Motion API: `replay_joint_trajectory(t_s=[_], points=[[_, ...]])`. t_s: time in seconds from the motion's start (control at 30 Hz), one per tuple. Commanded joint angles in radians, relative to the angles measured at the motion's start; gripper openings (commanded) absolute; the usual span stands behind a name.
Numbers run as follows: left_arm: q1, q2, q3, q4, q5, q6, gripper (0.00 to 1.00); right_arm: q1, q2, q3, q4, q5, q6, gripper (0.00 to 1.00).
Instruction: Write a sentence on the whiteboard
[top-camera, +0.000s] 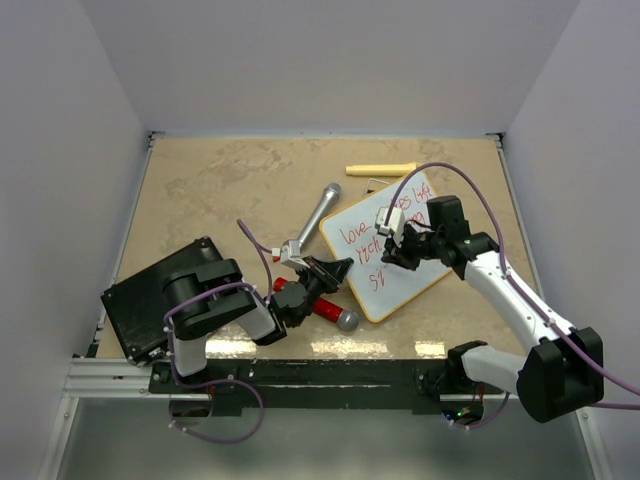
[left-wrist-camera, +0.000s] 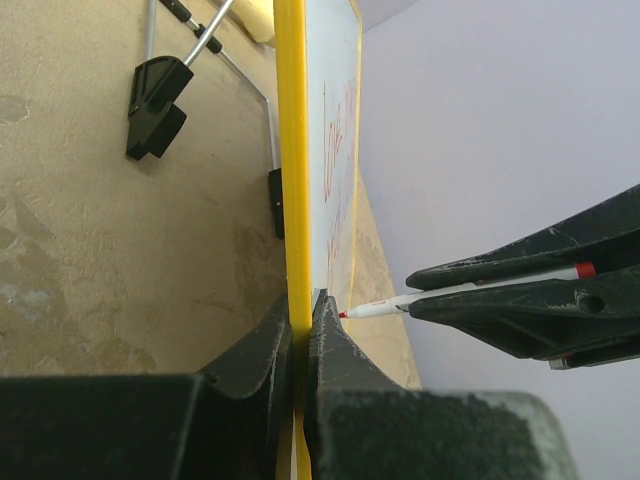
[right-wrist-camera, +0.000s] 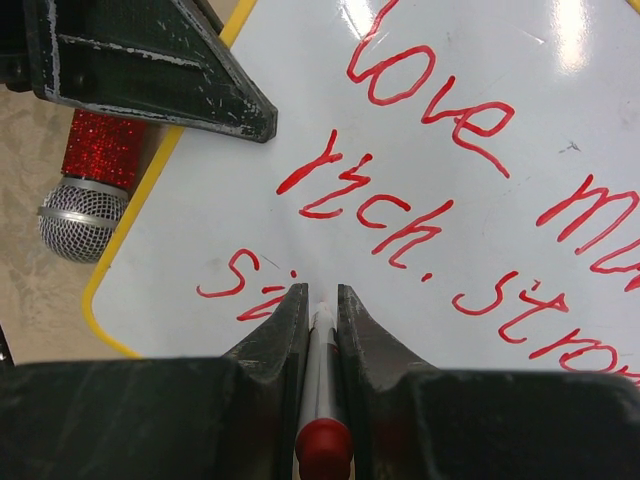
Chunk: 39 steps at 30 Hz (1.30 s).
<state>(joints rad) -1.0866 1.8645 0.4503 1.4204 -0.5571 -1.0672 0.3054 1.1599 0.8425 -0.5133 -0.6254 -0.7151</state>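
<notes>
Writing is under way on the whiteboard, which sits toward the right side of the table, turned at an angle to its edges. The left gripper is closed on the board's thin frame at the near-left edge. I judge that this grip is there to steady the board, since it is light and props on wire feet, and pen pressure could push it away. The right gripper is clamped around a red marker, with the pen lying along the gap between its jaws so that the tip slants down at the surface. The tip meets the board at the start of the third line of the sentence, just after "Si". Above it read "love" and "rich. stro", with the rest cut off. A red microphone lies under the board's near-left edge, touching or just beside it. A black box sits at the near-left corner, well apart.
</notes>
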Motion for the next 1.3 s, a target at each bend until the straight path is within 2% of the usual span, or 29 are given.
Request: replay_joint_trajectory(t_s=[0.0,0.2,0.37,0.57,1.0,1.27], points=[[0.005,0.015,-0.018,0.183,-0.020,0.119,0.00,-0.002,0.004,0.010,-0.019,-0.062,-0.036,0.00],[0.005,0.015,-0.018,0.181,-0.021,0.122,0.00,-0.003,0.035,0.033,-0.116,-0.089,-0.116,0.00],[0.005,0.012,-0.019,0.181,-0.021,0.122,0.00,-0.003,0.040,0.036,-0.143,-0.047,-0.136,0.00],[0.005,0.015,-0.016,0.178,-0.020,0.122,0.00,-0.003,0.004,0.021,-0.047,0.027,-0.044,0.00],[0.005,0.019,-0.015,0.181,-0.015,0.119,0.00,-0.002,0.006,0.027,0.029,0.024,0.013,0.00],[0.005,0.015,-0.021,0.180,-0.017,0.121,0.00,-0.002,0.018,0.046,-0.096,0.012,-0.078,0.00]])
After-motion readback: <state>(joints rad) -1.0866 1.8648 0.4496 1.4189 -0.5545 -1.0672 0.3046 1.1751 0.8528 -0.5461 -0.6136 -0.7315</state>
